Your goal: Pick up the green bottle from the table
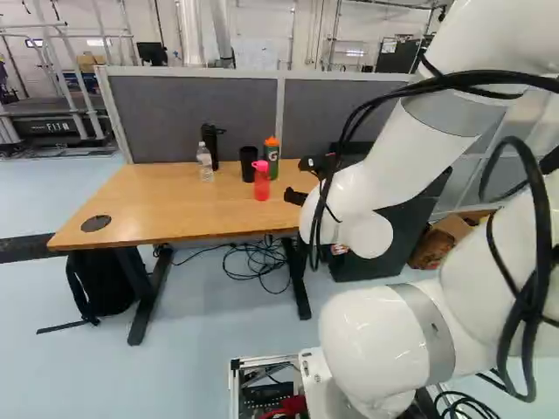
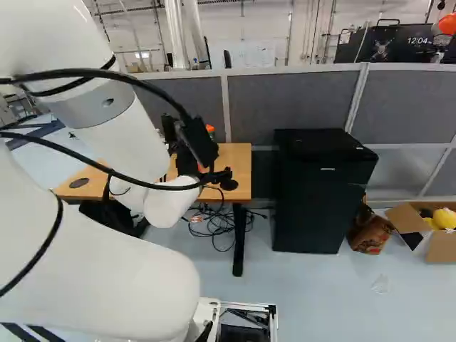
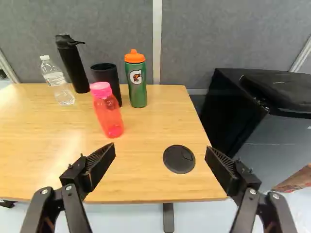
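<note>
The gripper (image 1: 298,181) reaches over the right end of the wooden table (image 1: 157,205) in the left base view. In the wrist view the gripper (image 3: 160,150) has its two fingers wide apart, with only tabletop and a round black grommet between and ahead of them. A green bottle with an orange cap (image 3: 136,80) stands upright near the table's back edge, farther ahead of the fingers and apart from them. It also shows in the left base view as the green bottle (image 1: 272,161).
Nearer than the green bottle stands a pink-red bottle (image 3: 108,111). Beside them are a black cup (image 3: 105,74), a tall black bottle (image 3: 73,65) and a clear water bottle (image 3: 58,82). A grey partition (image 3: 233,34) rises behind; a black cabinet (image 2: 313,192) is right of the table.
</note>
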{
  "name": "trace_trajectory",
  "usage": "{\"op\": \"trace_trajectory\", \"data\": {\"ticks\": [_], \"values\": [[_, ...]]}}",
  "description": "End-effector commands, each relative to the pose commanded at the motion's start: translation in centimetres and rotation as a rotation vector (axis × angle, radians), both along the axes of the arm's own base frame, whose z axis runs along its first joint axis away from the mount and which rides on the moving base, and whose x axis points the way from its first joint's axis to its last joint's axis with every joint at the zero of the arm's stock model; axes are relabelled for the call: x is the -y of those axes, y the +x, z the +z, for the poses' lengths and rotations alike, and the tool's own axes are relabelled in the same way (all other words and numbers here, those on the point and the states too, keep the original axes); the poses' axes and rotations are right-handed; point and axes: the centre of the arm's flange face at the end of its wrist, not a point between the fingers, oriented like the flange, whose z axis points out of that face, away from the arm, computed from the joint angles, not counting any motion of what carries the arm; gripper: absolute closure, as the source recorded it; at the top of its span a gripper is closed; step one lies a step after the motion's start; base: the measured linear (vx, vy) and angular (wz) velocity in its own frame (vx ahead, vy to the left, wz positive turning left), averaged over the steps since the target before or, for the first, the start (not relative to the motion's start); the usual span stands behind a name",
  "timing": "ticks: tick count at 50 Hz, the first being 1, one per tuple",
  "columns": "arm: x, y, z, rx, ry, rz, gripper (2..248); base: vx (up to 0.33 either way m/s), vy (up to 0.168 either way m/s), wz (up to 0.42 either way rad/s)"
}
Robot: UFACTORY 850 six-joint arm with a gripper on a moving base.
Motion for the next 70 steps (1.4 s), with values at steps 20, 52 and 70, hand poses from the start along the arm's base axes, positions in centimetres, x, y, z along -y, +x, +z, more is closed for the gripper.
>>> {"op": "trace_trajectory", "data": {"ticks": [20,52,70], "values": [[0.8,2.3,0.3,-0.009,0.000,-0.028,3,-0.001,0.000,0.000],[2.8,8.9,0.7,-0.020,-0.012,-0.047,3,0.000,0.000,0.000],[3.5,12.6,0.7,-0.018,-0.041,0.008,3,0.000,0.000,0.000]]}}
